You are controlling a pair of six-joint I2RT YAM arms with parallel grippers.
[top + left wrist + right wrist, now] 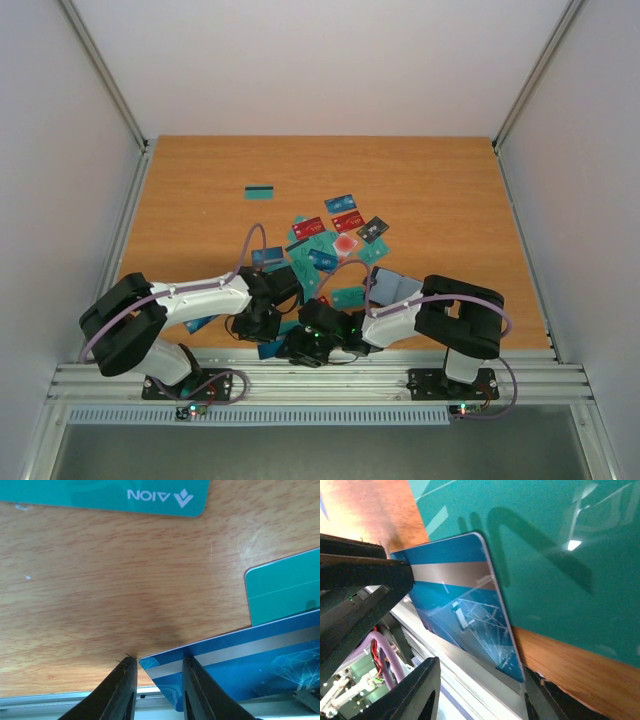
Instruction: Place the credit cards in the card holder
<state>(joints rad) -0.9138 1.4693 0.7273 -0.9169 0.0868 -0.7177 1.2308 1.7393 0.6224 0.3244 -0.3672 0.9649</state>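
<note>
Blue striped card [235,665] sits at the near edge of the surface [450,200], its corner between the parted left fingers [200,690]. Right fingers [420,690] stand apart around its far end, not yet gripping. Card holder [396,288] lies open nearby, right of the heap. Risk: the card, not yet pinched, may pivot or slip off the edge. Overhead view hides that spot behind the arms; both wrist views show it.

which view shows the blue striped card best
Right wrist: the blue card fills the frame's middle, silver stripe and corner plain. Left wrist shows only part of it by the left gripper. Top view: a blue sliver under the arms.
</note>
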